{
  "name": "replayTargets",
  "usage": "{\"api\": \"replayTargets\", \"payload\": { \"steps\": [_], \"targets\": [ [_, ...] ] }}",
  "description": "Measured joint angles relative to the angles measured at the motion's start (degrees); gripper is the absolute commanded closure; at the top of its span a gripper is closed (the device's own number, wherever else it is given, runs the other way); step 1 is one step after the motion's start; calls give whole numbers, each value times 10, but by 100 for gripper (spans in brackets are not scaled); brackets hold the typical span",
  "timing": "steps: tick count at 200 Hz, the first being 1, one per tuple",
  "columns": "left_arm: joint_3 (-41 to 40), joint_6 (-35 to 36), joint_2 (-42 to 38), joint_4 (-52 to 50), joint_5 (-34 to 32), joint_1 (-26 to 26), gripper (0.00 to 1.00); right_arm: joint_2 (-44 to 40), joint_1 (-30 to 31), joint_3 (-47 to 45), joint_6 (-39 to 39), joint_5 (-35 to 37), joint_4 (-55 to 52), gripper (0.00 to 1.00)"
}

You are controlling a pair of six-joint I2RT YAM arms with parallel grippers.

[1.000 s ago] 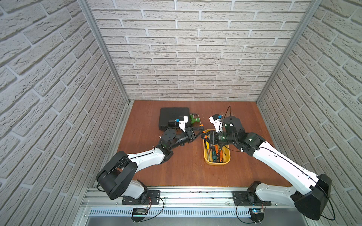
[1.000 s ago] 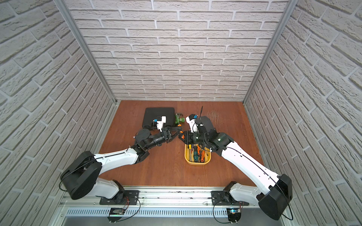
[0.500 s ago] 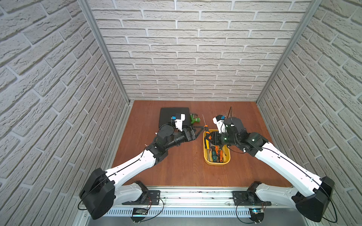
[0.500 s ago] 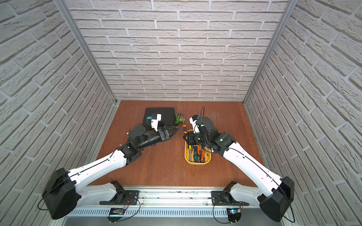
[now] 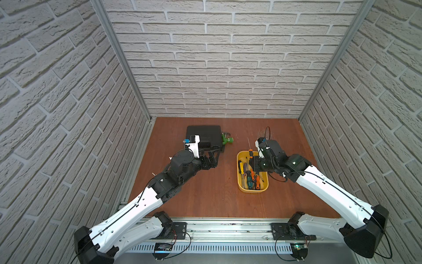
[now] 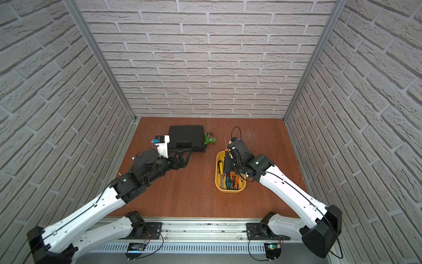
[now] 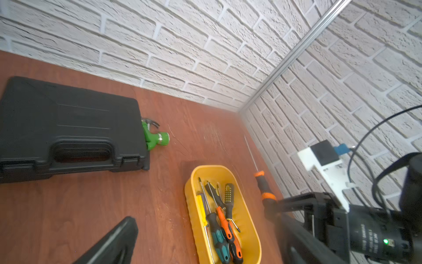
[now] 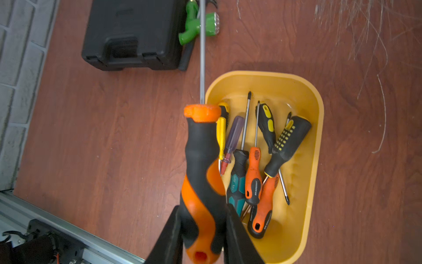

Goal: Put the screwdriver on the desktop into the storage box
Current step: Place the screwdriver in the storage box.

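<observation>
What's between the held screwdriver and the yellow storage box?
Nothing visible. The right gripper holds the screwdriver above the storage box; below lie only the screwdrivers already in it. Its shaft reaches past the far rim.

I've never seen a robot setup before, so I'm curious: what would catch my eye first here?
The bright yellow storage box, heaped with screwdrivers, stands right of centre on the reddish desktop. Above its far end the right gripper clamps a long orange-and-black screwdriver. A black tool case sits at the back left.

Left end effector [image 5: 216, 157] spread, right end effector [image 8: 203, 208] clamped
</observation>
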Motion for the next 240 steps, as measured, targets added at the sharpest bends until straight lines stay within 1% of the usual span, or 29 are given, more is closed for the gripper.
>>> {"api": "replayTargets", "payload": {
  "steps": [19,41,72,136,240],
  "targets": [
    [-36,-10,-38,5,-8,13,2,5,0,-22,8,5,-8,97],
    [-64,-24,-48,3,-6,25,2,14,0,-31,17,10,-16,97],
    [-64,-26,-29,-18,2,28,2,22,0,-31,26,17,-17,97],
    [-62,-19,-30,-65,1,28,2,44,0,-31,41,30,-17,97],
    [-62,-9,-15,-83,3,30,2,73,4,-31,68,31,-16,97]
  ]
}}
